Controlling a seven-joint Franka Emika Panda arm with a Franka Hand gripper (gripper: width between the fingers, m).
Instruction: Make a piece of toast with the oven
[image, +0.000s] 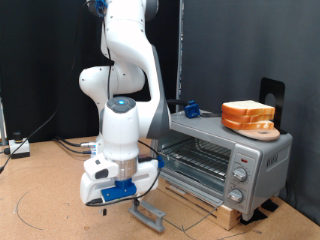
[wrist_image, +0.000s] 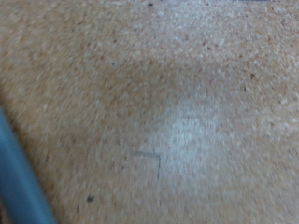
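Note:
The silver-grey oven (image: 250, 160) stands at the exterior view's right. Its glass door (image: 180, 205) hangs open and down, with the grey bar handle (image: 150, 214) near the floor of the table. The wire rack (image: 195, 153) shows inside and I see nothing on it. My gripper (image: 108, 200) is low, just left of the handle and pointing down. No single piece of toast shows apart from the pile. The wrist view shows only blurred brown tabletop (wrist_image: 168, 103) and a blue-grey strip (wrist_image: 19, 177) at one edge.
A pile of bread slices (image: 248, 117) on a board sits on top of the oven, with a small blue object (image: 190, 108) beside it. A black stand (image: 272, 95) rises behind. Cables (image: 40, 150) lie at the exterior view's left.

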